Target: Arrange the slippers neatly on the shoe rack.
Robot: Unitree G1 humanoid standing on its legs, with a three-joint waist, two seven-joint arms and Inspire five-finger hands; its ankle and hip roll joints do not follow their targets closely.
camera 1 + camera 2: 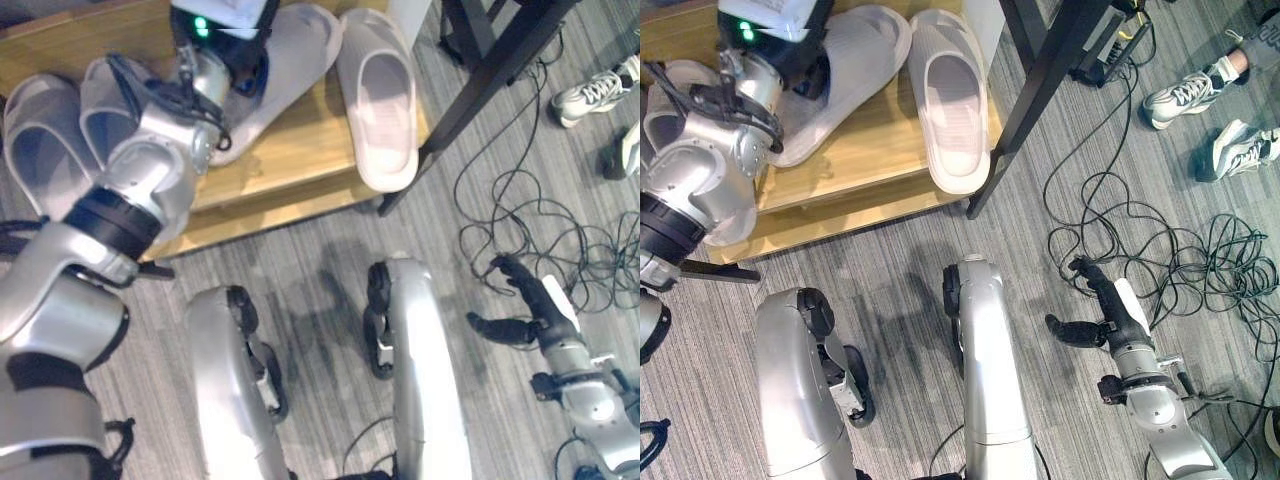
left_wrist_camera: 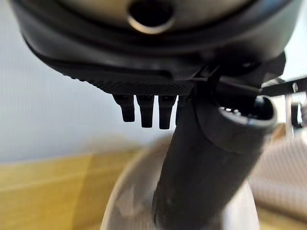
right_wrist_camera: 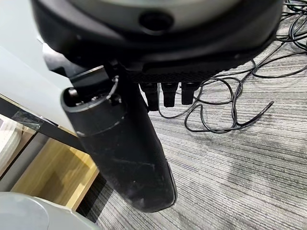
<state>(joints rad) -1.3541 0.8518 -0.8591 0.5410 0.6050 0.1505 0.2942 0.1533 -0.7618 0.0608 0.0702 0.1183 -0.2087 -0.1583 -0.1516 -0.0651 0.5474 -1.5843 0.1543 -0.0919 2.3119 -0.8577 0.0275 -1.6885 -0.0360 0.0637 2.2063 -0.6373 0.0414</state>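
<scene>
Pale ribbed slippers lay on the wooden shoe rack (image 1: 300, 160): a left pair (image 1: 70, 125), a tilted slipper (image 1: 285, 70), a straight slipper (image 1: 378, 100). Left hand (image 2: 201, 158) touched the tilted one, grip unclear even in its wrist view. Eye views showed the right hand (image 1: 1105, 305) relaxed, empty over grey striped carpet (image 1: 890, 270).

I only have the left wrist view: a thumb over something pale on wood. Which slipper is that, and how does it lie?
Observer: The left robot hand is at a grey slipper lying askew across the rack.
Operator: Any others on the rack?
Observer: Two grey slippers side by side at its left end, and a pale slipper at its right end.
Operator: And the other hand?
Observer: The right robot hand hangs open over the floor, near cables.
</scene>
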